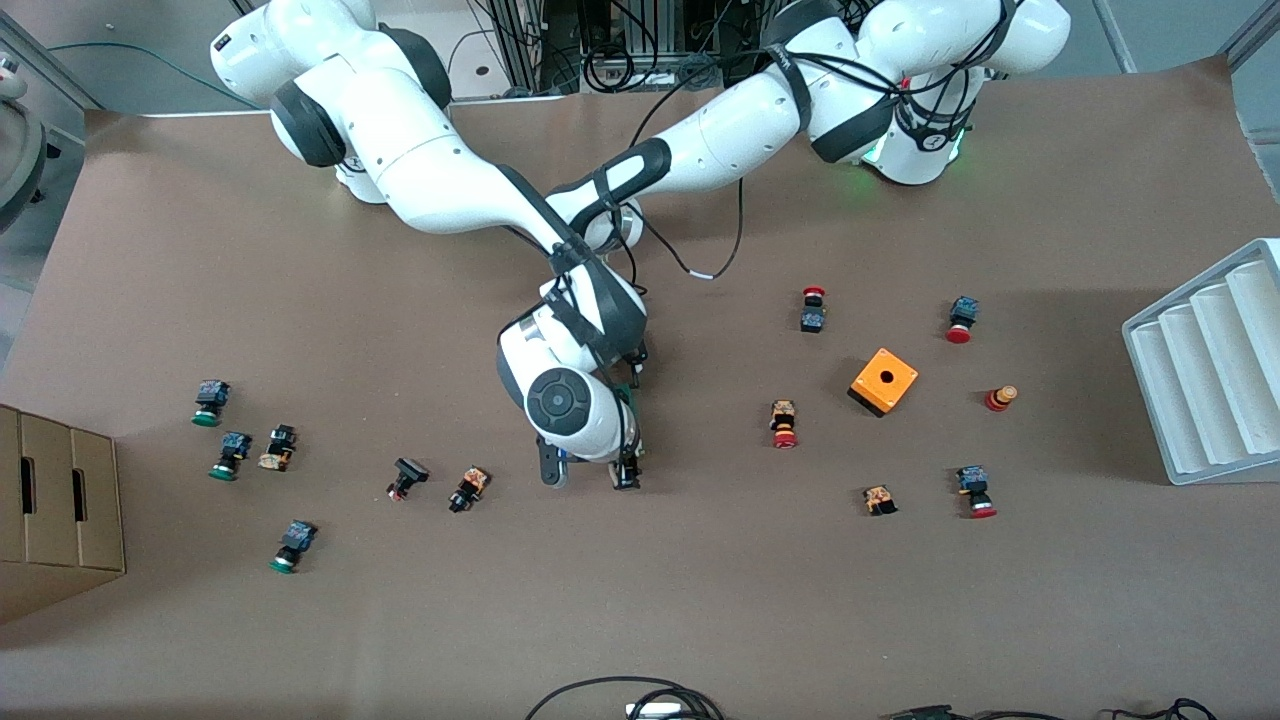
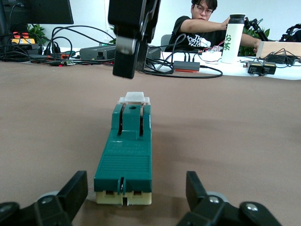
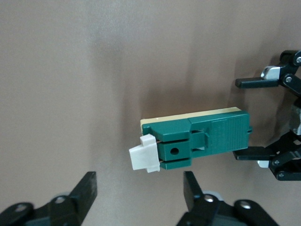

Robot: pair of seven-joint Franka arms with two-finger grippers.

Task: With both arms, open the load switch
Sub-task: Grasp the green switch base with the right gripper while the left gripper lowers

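The load switch (image 2: pixel 124 155) is a slim dark-green block on a cream base, lying flat on the brown table, with a white piece (image 3: pixel 143 153) at one end. My left gripper (image 2: pixel 134 193) is open at table height. Its fingers (image 2: pixel 70 193) straddle the cream end with a gap on each side. My right gripper (image 3: pixel 139 193) hangs open just above the white end, touching nothing, and one of its fingers (image 2: pixel 128 52) shows over that end. In the front view the right arm's hand (image 1: pixel 570 400) covers nearly all of the switch (image 1: pixel 631 405) and the left gripper.
An orange box (image 1: pixel 884 381) and several red-capped push buttons (image 1: pixel 784 424) lie toward the left arm's end. Green-capped buttons (image 1: pixel 230 455) lie toward the right arm's end. A white ribbed tray (image 1: pixel 1210 370) and a cardboard box (image 1: pixel 55 500) sit at the table's two ends.
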